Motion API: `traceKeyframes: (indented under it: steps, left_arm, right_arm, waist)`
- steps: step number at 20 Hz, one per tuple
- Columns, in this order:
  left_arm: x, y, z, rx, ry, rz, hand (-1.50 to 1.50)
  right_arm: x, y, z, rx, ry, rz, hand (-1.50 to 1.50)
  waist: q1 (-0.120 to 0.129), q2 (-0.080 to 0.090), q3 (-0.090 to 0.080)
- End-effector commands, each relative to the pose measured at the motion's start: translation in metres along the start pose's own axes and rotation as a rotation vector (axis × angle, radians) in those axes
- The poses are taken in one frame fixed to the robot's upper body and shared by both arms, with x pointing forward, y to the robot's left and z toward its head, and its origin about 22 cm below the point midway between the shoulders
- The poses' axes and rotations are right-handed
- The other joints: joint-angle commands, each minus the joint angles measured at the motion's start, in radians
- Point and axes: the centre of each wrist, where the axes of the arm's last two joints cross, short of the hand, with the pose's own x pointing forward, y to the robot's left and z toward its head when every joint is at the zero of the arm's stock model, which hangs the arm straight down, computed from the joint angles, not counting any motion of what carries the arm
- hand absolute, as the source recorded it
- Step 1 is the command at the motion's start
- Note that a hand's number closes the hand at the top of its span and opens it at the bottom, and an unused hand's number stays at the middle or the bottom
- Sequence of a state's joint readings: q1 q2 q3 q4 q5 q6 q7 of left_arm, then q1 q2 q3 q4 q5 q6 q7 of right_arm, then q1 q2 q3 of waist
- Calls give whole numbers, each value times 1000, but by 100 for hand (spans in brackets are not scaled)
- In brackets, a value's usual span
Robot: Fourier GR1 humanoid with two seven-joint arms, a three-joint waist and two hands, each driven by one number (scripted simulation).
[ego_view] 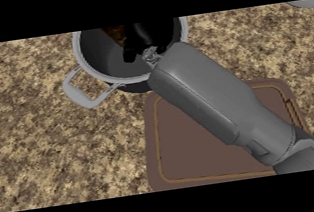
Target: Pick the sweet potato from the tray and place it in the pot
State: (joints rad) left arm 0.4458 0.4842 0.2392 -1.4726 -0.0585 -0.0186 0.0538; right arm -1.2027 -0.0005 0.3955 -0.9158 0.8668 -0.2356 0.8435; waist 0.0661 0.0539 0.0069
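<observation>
A brown-orange patch, which I take to be the sweet potato [115, 33], shows inside the pot [102, 67] at its far side, just beside the black right hand [140, 42], which reaches down into the pot. Dark on dark, the hand is hard to read, so I cannot tell whether it is closed on the sweet potato or has let go. If it is lifted out while gripping, the sweet potato may come out with it. The forearm also crosses the pot's near rim, so a sideways pull could nudge the pot or catch its handle [80, 93]. Counted: one sweet potato, one pot with one handle showing, one tray [187, 144] just on the pot's near side on the table [47, 153], and one hand in view.
</observation>
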Motion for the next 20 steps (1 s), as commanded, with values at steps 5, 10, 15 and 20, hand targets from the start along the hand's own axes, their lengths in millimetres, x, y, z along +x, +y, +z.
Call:
traceKeyframes:
  steps: [5, 10, 15, 20]
  left_arm:
    - [97, -39, -31, -85, -414, 170, 0]
    - [97, -44, -31, -92, -398, 160, 0]
    - [96, -41, -31, -98, -405, 164, 0]
    - [98, -45, -36, -106, -394, 165, 0]
  right_arm:
    - [-18, 7, -17, 32, 20, -153, -150]
    - [-9, -6, -20, -83, -56, -294, -150]
    - [-9, -23, -25, -214, -54, -532, -150]
    - [-13, -25, -28, -183, -15, -661, -150]
  waist:
    - [-16, 2, -9]
    - [-17, -1, -7]
    - [-20, -8, -6]
    - [-20, -12, -7]
